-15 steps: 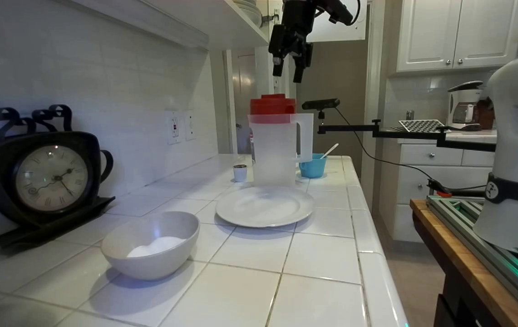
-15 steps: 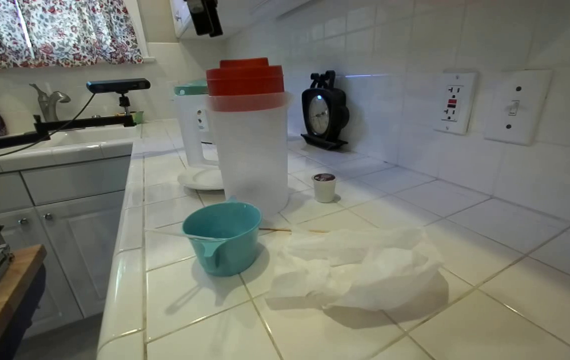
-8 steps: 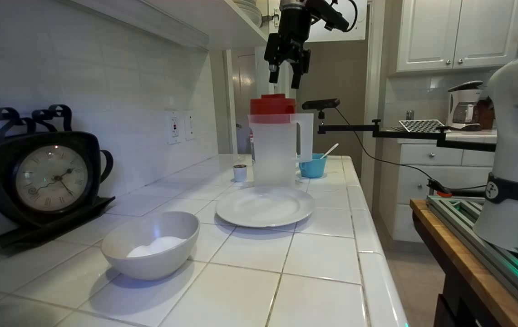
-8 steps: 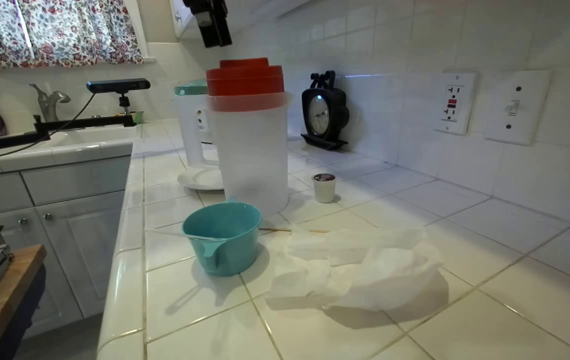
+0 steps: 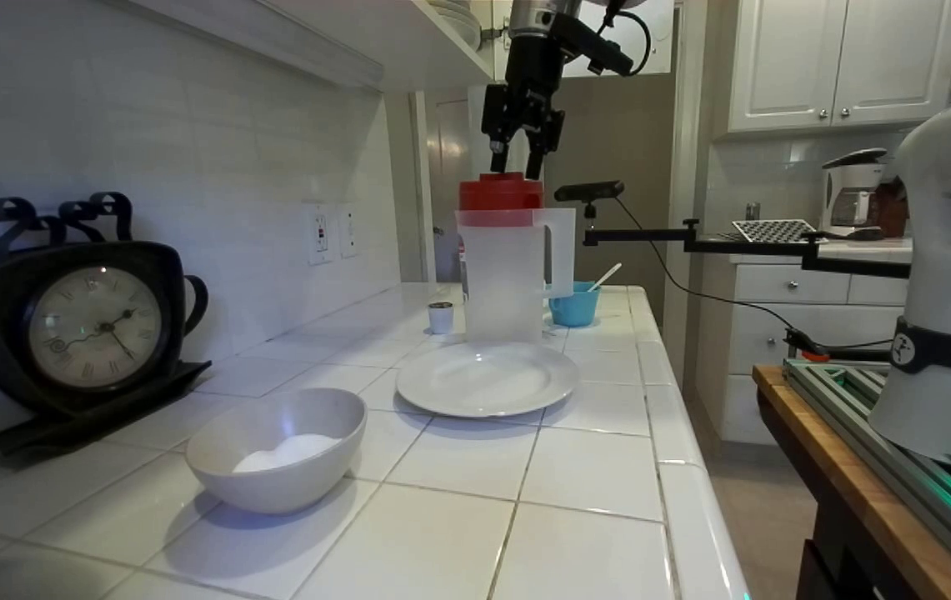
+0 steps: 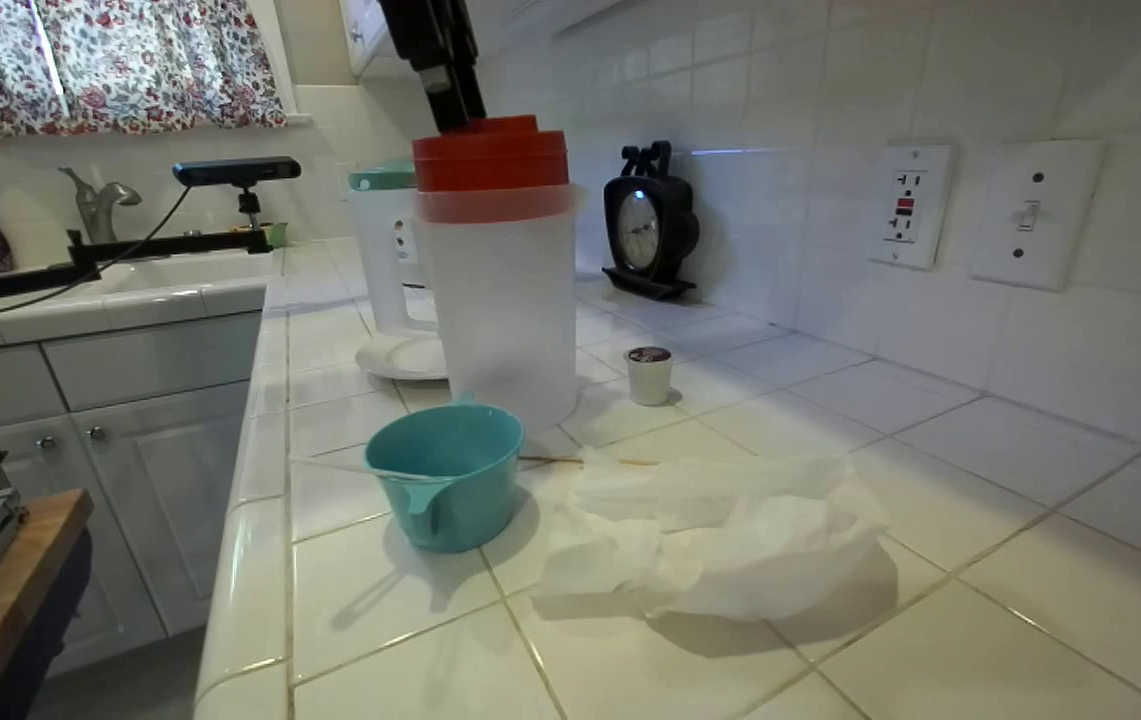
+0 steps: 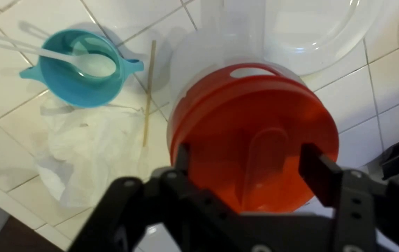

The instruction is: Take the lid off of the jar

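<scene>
The jar (image 5: 502, 279) is a tall translucent pitcher standing upright on the tiled counter, also in an exterior view (image 6: 510, 310). The red lid (image 5: 501, 198) sits on top of it, also in an exterior view (image 6: 490, 162). In the wrist view the lid (image 7: 255, 105) fills the middle, with a raised ridge across its top. My gripper (image 5: 516, 170) points down at the lid's top in both exterior views (image 6: 462, 122). In the wrist view its fingers (image 7: 244, 155) are spread apart, one on each side of the ridge, with nothing between them gripped. Whether the fingertips touch the lid is unclear.
A white plate (image 5: 488, 381) lies beside the jar. A blue cup (image 6: 445, 480) with a spoon and crumpled white paper (image 6: 720, 550) are close by. A small pod (image 6: 649, 376), a white bowl (image 5: 277, 450) and a clock (image 5: 96, 325) stand on the counter. A cabinet (image 5: 408, 42) overhangs.
My gripper has come down from above the jar to the height of the lid's top, with its fingers still apart. The jar and lid have not moved.
</scene>
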